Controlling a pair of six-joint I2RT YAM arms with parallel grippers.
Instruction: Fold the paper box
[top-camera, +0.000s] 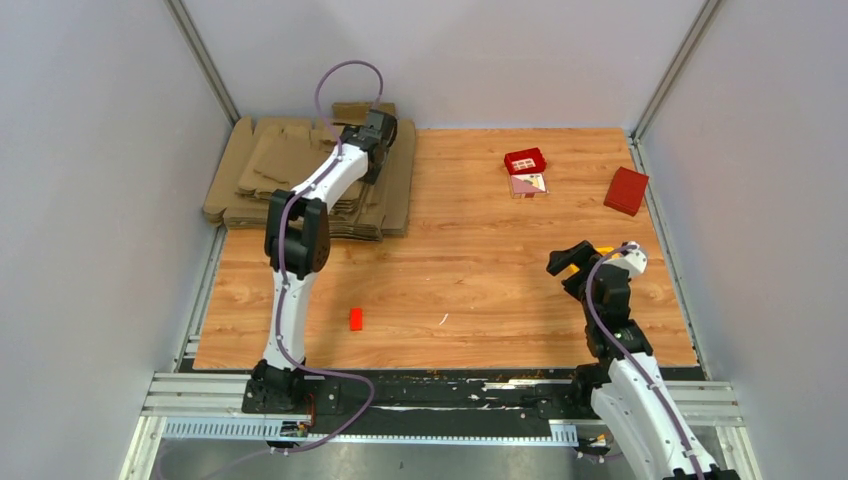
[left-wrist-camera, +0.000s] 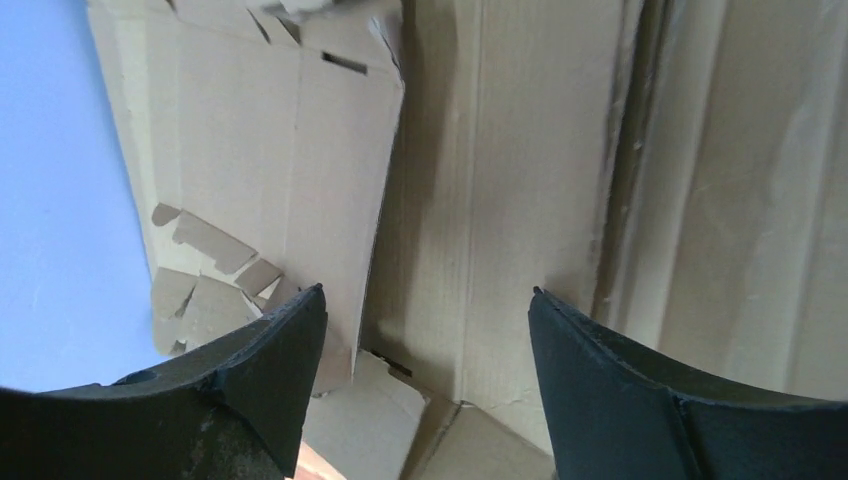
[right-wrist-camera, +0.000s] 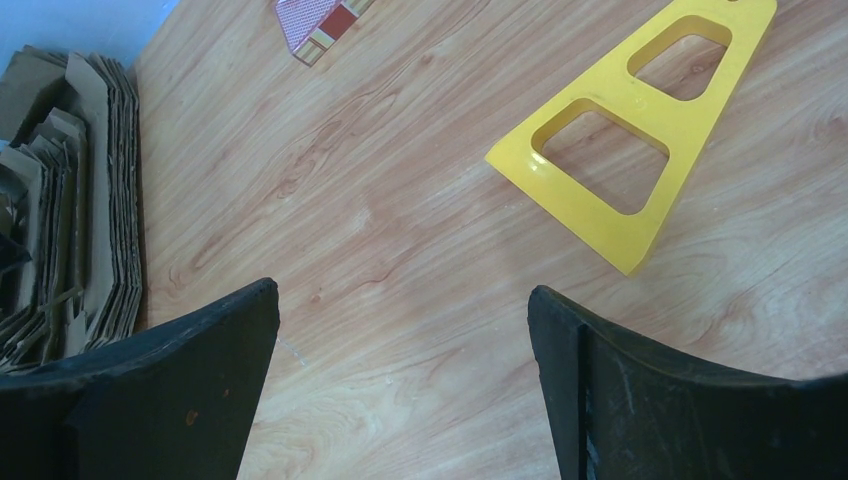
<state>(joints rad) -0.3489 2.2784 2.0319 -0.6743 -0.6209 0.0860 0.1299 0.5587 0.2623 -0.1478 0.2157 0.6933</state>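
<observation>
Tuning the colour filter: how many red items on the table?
3: small red block near, left of centre; red tray at the far side; red box by the right edge. The cardboard pile could hide more.

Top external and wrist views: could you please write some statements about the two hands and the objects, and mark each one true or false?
1. The left hand is open above the pile of cardboard blanks. True.
2. The right hand grips the yellow triangular frame. False: the hand is open and empty, and the frame lies on the wooden table, apart from the fingers.
3. A small red block lies on the table near the left arm. True.
4. The red box rests on the cardboard pile. False: it lies by the table's far right edge.
</observation>
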